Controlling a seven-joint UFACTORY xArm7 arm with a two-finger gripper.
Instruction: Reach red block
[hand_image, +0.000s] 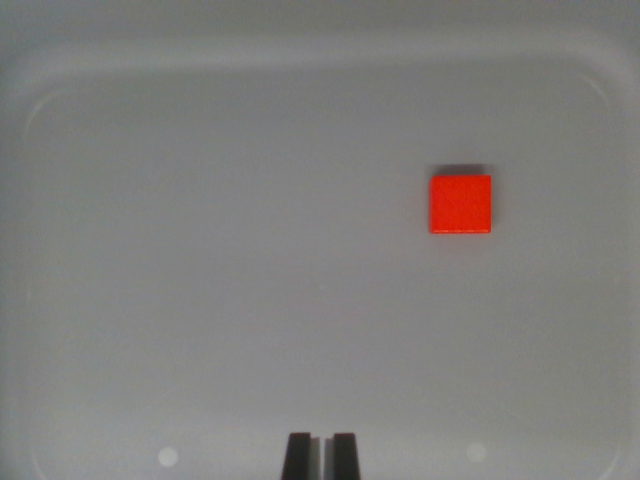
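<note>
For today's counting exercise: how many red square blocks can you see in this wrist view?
1. The red square block lies on the grey tray, toward the wrist view's right, above centre. Nothing appears to hide another.

I'm getting a soft, dim-ish wrist view, light looking even and diffuse, no hard hotspots. The grey tray (120, 300) is reading flat w/ low contrast; its raised rim is showing only as a faint pale band, esp. along the top. The red block (461, 204) is coming through saturated, almost glowing, edges a bit smeared, and it's casting a narrow dark shadow just above its top edge in frame, so light seems to be arriving from the frame's lower side. Two faint pale spots are glinting near the bottom, approx. either side of the gripper (321, 455), whose dark fingertips are looking blurred, out of focus. Corners are darkening slightly.
</note>
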